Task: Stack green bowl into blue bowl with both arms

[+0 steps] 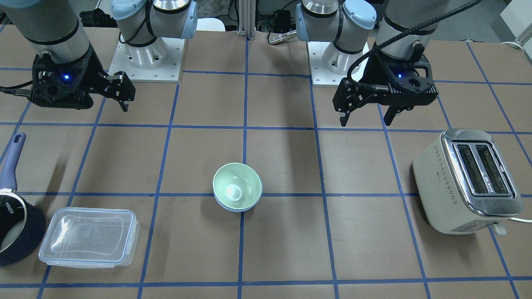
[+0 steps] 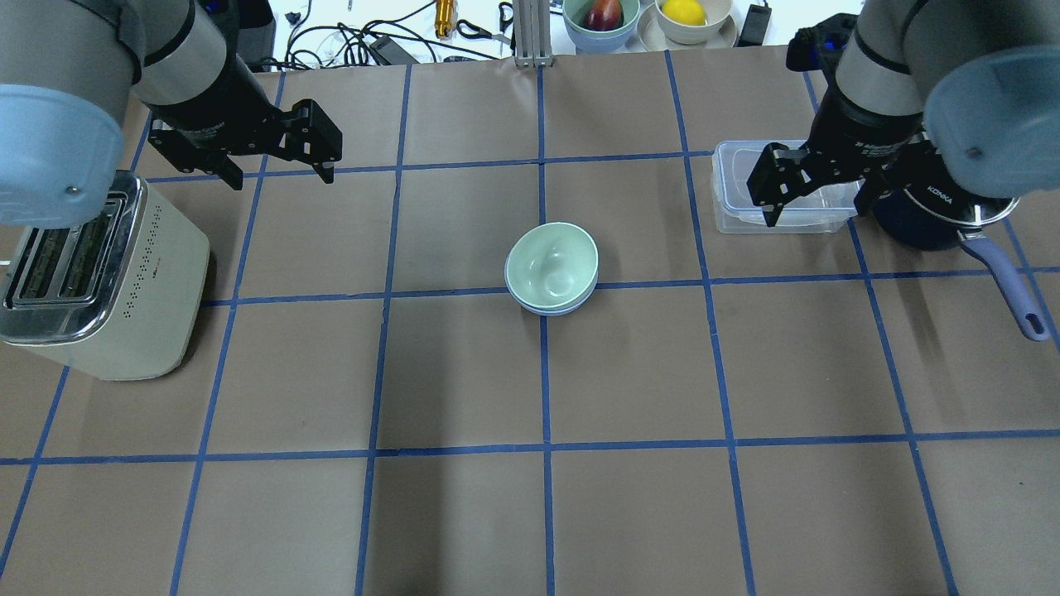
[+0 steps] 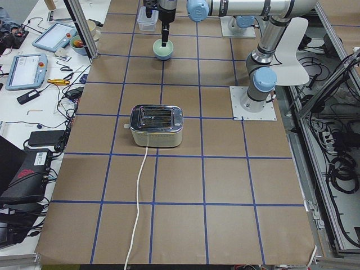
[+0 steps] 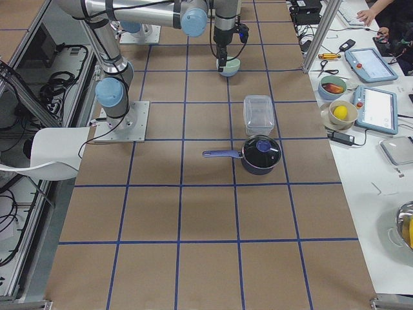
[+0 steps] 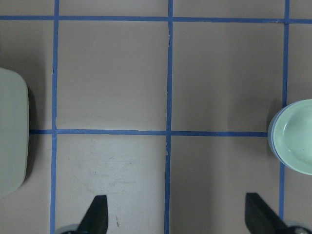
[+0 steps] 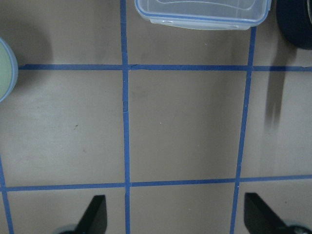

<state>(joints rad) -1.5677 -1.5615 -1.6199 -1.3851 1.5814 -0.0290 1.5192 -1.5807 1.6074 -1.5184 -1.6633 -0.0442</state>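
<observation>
Here we see a brown table (image 2: 464, 513) marked into squares by blue tape. Two silver-grey arms hang over it, the left arm (image 2: 190, 66) and the right arm (image 2: 886, 66), each well apart from the middle of the table. On the left arm's side a cream toaster (image 2: 124, 281) with a chrome top stands near the table's end. On the right arm's side we see a dark blue saucepan (image 1: 16, 232) with a long handle, and just beside it a clear rectangular container (image 1: 89, 236). The left gripper (image 2: 280, 175) hovers above bare table beside the toaster, its jaws spread wide with nothing between them. The right gripper (image 2: 820, 213) hovers near the container, its jaws likewise spread wide and empty. At the centre, on a crossing of tape lines, the green bowl (image 2: 551, 263) sits upright inside the blue bowl (image 2: 553, 309), of which we see only a thin rim showing below it. Neither gripper touches the stacked bowls
</observation>
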